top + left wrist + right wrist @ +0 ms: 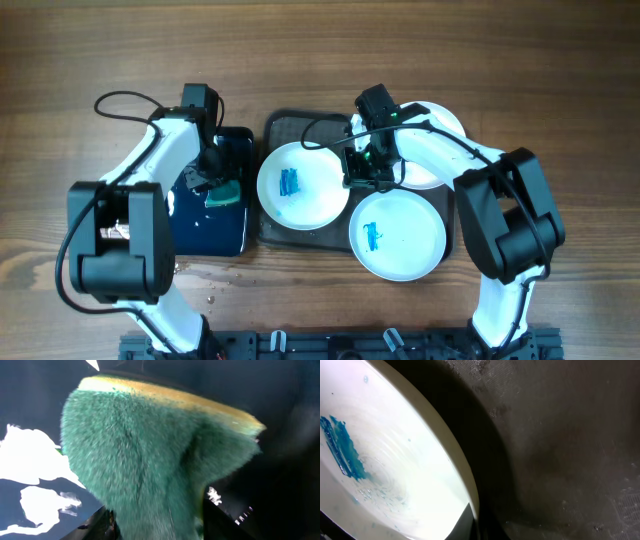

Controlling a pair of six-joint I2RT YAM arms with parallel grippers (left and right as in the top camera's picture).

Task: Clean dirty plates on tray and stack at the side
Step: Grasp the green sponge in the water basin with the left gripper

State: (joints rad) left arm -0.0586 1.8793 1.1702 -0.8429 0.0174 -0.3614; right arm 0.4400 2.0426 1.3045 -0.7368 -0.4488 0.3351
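Three white plates lie on the dark grey tray [285, 130]. The left plate [303, 185] and the front right plate [398, 235] each carry a blue smear. The back right plate [437, 150] is partly hidden by my right arm. My right gripper [365, 172] is shut on the left plate's right rim; the right wrist view shows the rim between its fingers [480, 527], the smeared plate [395, 460] and the tray [570, 460]. My left gripper [213, 178] is closing on the green-yellow sponge [225, 193], which fills the left wrist view [150, 460] between the fingers [157, 527].
The narrow black tray [215, 230] lies left of the grey tray, under the sponge, with glare on its glossy surface [280, 400]. Bare wooden table [560, 80] surrounds both trays. The arm bases stand at the front edge.
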